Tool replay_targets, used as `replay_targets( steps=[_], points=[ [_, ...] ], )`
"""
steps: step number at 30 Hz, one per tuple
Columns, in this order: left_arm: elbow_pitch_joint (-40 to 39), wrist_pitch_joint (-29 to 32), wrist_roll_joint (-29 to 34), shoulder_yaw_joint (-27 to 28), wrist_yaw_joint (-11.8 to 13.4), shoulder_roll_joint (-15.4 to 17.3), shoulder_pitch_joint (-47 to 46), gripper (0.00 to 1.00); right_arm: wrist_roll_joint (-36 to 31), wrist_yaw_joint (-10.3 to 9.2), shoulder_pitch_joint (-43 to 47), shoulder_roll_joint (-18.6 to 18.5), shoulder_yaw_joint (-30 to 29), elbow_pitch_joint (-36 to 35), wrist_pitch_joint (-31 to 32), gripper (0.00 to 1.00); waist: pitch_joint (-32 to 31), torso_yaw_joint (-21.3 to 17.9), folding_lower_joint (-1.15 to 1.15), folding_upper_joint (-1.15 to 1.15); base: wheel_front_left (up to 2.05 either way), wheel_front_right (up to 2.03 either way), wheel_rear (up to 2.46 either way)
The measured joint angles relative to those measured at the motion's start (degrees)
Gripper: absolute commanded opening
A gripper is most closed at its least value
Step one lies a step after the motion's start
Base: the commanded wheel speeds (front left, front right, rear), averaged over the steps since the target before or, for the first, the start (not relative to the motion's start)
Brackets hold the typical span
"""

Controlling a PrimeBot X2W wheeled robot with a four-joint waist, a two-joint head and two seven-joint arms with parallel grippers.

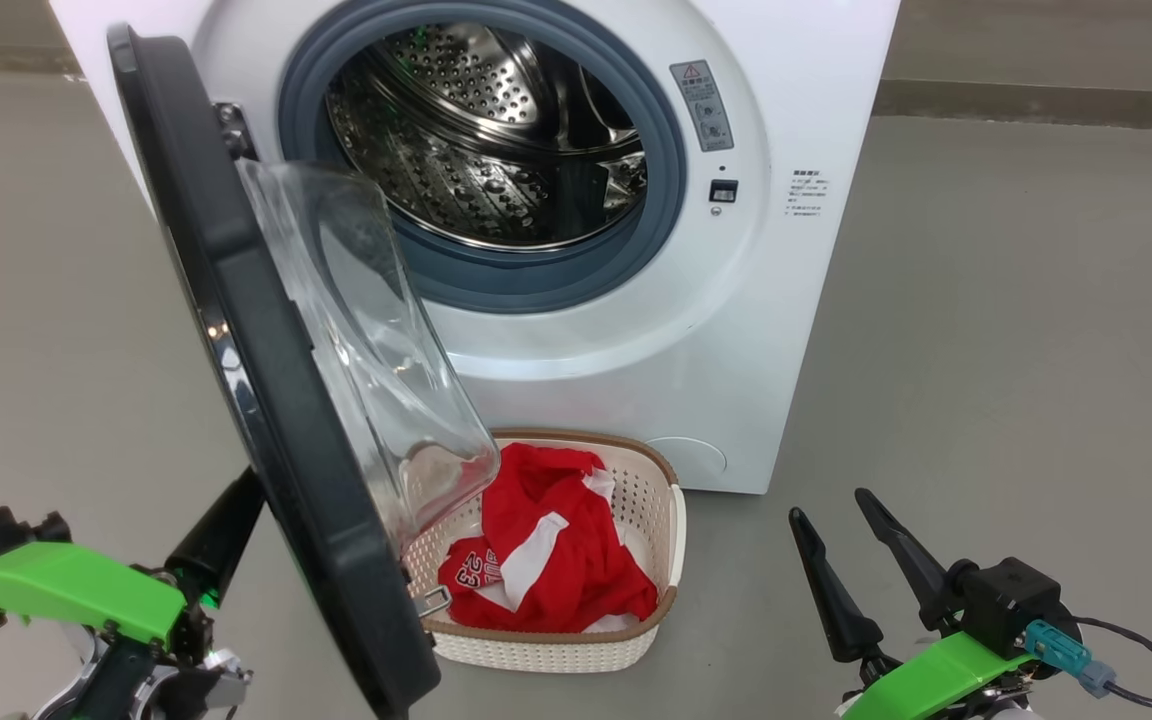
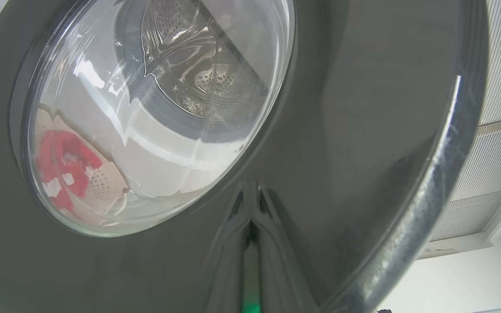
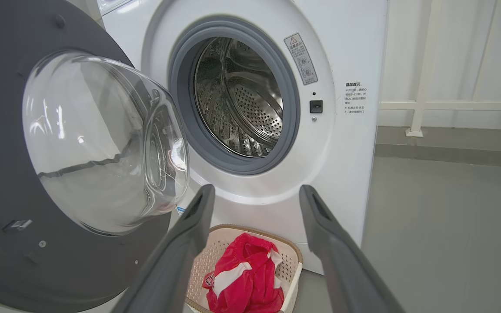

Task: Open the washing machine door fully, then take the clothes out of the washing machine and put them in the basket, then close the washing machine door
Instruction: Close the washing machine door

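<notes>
Closing stage. The clothes (image 1: 546, 560) lie in the basket (image 1: 673, 545) on the floor before the washing machine (image 1: 816, 300); its drum (image 1: 496, 150) looks empty. The washing machine door (image 1: 276, 400) is not yet closed. Left hand (image 2: 250, 226), pressed together, meets its outer face; right hand (image 1: 828, 505) is spread, empty.

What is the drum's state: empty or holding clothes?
Empty, as far as visible: the perforated steel drum shows bare metal, and the red clothes lie in the basket before the washing machine.
</notes>
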Motion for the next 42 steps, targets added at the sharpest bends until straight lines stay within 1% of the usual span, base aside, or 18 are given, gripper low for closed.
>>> replay_targets(
  steps=[6,8,9,10,11,12,13,17,19,21,25,30,32,35,42],
  points=[
    [-0.6,-0.7,-0.2,-0.5,0.0,0.0,0.9,0.00,0.0,0.00,-0.2,0.0,0.0,0.0,0.0,1.00,-0.1,-0.3,0.00,0.00,0.00,0.00,0.00],
    [-0.9,-2.2,1.5,-0.9,-0.2,0.5,1.5,0.02,0.0,0.00,-0.2,0.0,0.0,0.1,0.0,1.00,-0.1,-0.5,0.00,0.00,0.00,0.00,0.00],
    [-1.1,-3.5,3.0,-1.0,-0.7,0.9,1.8,0.30,0.0,0.00,-0.2,0.0,0.0,0.1,0.0,1.00,-0.1,-0.5,0.00,0.00,0.00,0.00,0.00],
    [-1.1,-4.9,5.0,-1.1,-1.1,1.4,2.2,0.42,0.0,0.00,-0.2,0.0,-0.1,0.2,0.0,1.00,-0.1,-0.5,0.00,0.00,0.00,0.00,0.00],
    [-0.9,-6.2,6.2,-1.0,-1.5,1.7,2.4,0.57,0.0,0.00,-0.2,0.0,-0.1,0.2,0.0,1.00,-0.2,-0.5,0.00,0.00,0.00,0.00,0.00],
    [-0.8,-7.2,6.3,-0.7,-1.6,1.7,2.5,1.00,0.0,0.00,-0.2,0.0,-0.2,0.2,0.0,1.00,-0.2,-0.5,0.00,0.00,0.00,0.00,0.00],
    [-0.7,-8.1,6.4,-0.6,-2.2,1.7,2.5,1.00,0.0,0.00,-0.2,0.0,-0.2,0.2,0.0,1.00,-0.3,-0.5,0.00,0.00,0.00,0.00,0.00],
    [-0.8,-12.4,10.4,-0.5,-5.9,2.7,4.5,1.00,0.0,0.00,-0.2,0.1,-0.3,0.2,0.0,1.00,-0.5,-0.5,0.00,0.00,0.00,0.00,0.00],
    [-0.8,-15.8,15.2,-0.9,-8.4,4.5,5.9,1.00,0.0,0.00,-0.2,0.1,-0.3,0.2,0.0,1.00,-0.6,-0.5,0.00,0.00,0.00,0.00,0.00],
    [-0.7,-20.8,20.3,-0.8,-10.7,6.0,7.1,1.00,0.0,0.00,-0.2,0.2,-0.3,0.2,0.0,1.00,-0.8,-0.5,0.00,0.00,0.00,0.00,0.00],
    [-0.5,-29.4,30.1,-2.5,-13.7,7.7,9.2,1.00,0.0,0.00,-0.2,0.3,-0.4,0.2,0.0,1.00,-1.2,-0.6,0.00,0.00,0.00,0.00,0.00],
    [1.5,-38.5,43.7,-5.7,-14.1,10.7,12.5,1.00,0.0,0.00,-0.1,0.4,-0.4,0.2,0.0,1.00,-1.7,-0.8,0.00,0.00,0.00,0.00,0.00],
    [2.8,-41.1,47.3,-6.5,-13.3,11.2,13.3,1.00,0.0,0.00,-0.1,0.5,-0.4,0.2,0.0,1.00,-1.9,-0.8,0.00,0.00,0.00,0.00,0.00],
    [4.0,-43.3,51.3,-7.2,-12.5,11.3,14.1,1.00,-0.1,0.00,-0.1,0.5,-0.4,0.2,0.0,1.00,-2.1,-1.0,0.00,0.00,0.00,0.00,0.00],
    [5.5,-44.4,58.6,-7.9,-11.1,11.0,15.8,1.00,-0.5,0.00,0.4,0.6,-0.1,0.2,0.0,1.00,-2.4,-1.2,0.00,0.00,0.00,0.00,0.00]
  ],
)
